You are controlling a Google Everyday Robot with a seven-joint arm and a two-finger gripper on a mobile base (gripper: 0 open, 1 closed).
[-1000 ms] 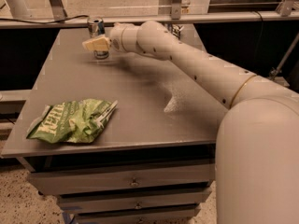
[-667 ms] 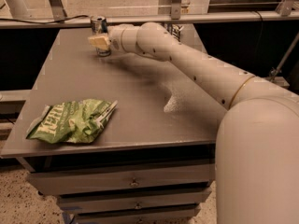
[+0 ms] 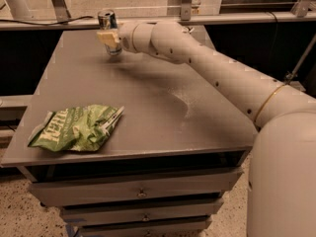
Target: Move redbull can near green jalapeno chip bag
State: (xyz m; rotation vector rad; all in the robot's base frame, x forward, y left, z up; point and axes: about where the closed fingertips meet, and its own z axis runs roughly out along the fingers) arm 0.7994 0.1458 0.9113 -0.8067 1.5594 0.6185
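Gripper (image 3: 109, 37), far across the table (image 3: 163, 107) from the bag (image 3: 76, 128), clamps the can (image 3: 107, 19) at mid-height; a loose hold could tip it in transit.

Toward the left of the bench's (image 3: 163, 117) far edge, our hand (image 3: 110, 38) grips the upright redbull can (image 3: 107, 19); the green jalapeno chip bag (image 3: 79, 128) lies well apart, near the front left corner.

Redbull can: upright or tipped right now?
Upright. The redbull can shows its shiny top facing up, body vertical, at the far end of the table, with the gripper against it.
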